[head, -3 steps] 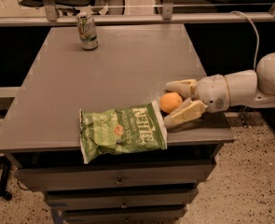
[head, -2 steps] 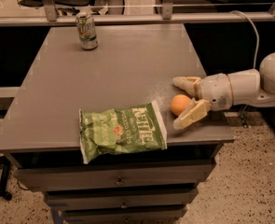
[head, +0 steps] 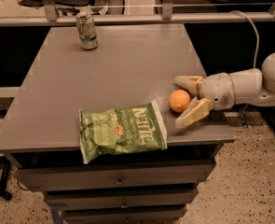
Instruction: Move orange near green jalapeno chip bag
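The orange (head: pixel 179 100) rests on the grey table (head: pixel 127 64) near its front right corner. It lies just right of the green jalapeno chip bag (head: pixel 120 131), which lies flat at the front edge. A small gap shows between the two. My gripper (head: pixel 183 101) reaches in from the right and is open. Its two cream fingers are spread wide, one behind the orange and one in front of it. The orange sits between them, and neither finger presses on it.
A green-and-white drink can (head: pixel 87 30) stands at the far left of the table. Drawers (head: pixel 118 181) run under the table front. My white arm (head: pixel 249 85) extends over the right table edge. A rail and chairs stand behind the table.
The gripper fingers are still spread wide around the orange. The orange and gripper have shifted slightly right. The bag and can have not moved.
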Motion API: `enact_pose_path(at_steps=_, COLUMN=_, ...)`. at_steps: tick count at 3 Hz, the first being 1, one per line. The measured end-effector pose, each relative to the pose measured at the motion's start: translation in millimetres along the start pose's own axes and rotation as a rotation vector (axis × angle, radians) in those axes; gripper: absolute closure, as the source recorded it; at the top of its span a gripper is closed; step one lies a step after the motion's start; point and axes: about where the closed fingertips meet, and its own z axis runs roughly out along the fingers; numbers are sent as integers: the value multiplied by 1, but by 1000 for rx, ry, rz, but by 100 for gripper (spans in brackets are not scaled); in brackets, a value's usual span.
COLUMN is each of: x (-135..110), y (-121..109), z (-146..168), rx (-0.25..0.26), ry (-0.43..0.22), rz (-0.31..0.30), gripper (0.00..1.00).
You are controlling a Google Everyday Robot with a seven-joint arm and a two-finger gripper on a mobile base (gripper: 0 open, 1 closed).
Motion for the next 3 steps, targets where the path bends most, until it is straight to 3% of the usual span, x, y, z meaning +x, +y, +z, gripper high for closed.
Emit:
enact_pose_path(at_steps=2, x=-13, y=11, z=-14, rx=0, ry=-56, rz=-3, gripper=0)
enact_pose_path(at_steps=3, x=-27, y=14, z=-28, rx=17, ry=-123, rz=-12, gripper=0)
